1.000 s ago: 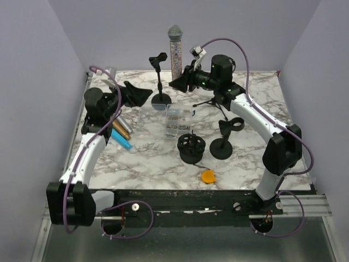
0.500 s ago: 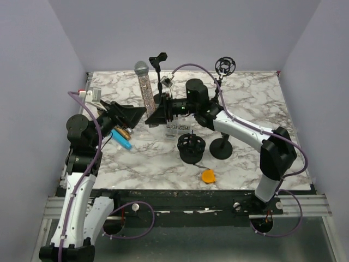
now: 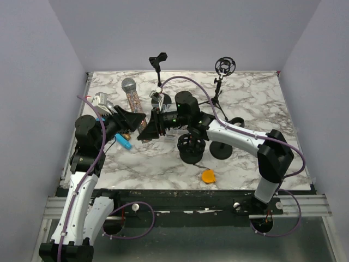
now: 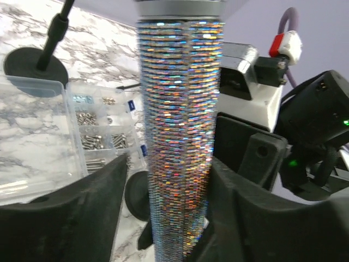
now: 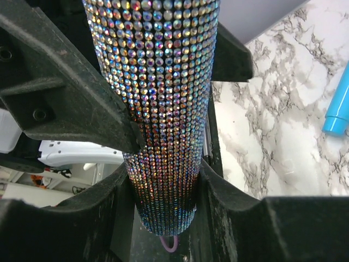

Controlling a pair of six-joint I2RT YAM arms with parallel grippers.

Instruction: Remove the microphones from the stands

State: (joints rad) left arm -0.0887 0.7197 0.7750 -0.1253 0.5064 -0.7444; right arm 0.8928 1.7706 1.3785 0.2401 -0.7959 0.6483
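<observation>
The microphone [image 3: 131, 97] is a rhinestone-covered handle with a grey mesh head, held tilted in the air over the left-middle of the table, clear of every stand. My right gripper [image 3: 148, 129] is shut on its narrow lower end [image 5: 163, 180]. My left gripper [image 3: 133, 119] reaches in from the left, and its jaws straddle the handle [image 4: 180, 136] higher up. One left finger [image 4: 240, 185] lies against the handle, and a thin gap shows beside the other [image 4: 82, 196]. The tripod stand [image 3: 219, 90] with a ring mount and the clip stand [image 3: 158, 61] at the back both hold nothing.
A clear parts box [image 4: 49, 136] lies under the grippers. A black round holder [image 3: 191, 148], a short round-base stand [image 3: 221, 146] and an orange disc [image 3: 208, 176] sit near the front middle. A blue pen [image 3: 125, 143] and other pens lie at the left.
My right arm carried the microphone from the back of the table down and left to the left gripper. The left jaws, wide before, have narrowed around its handle.
</observation>
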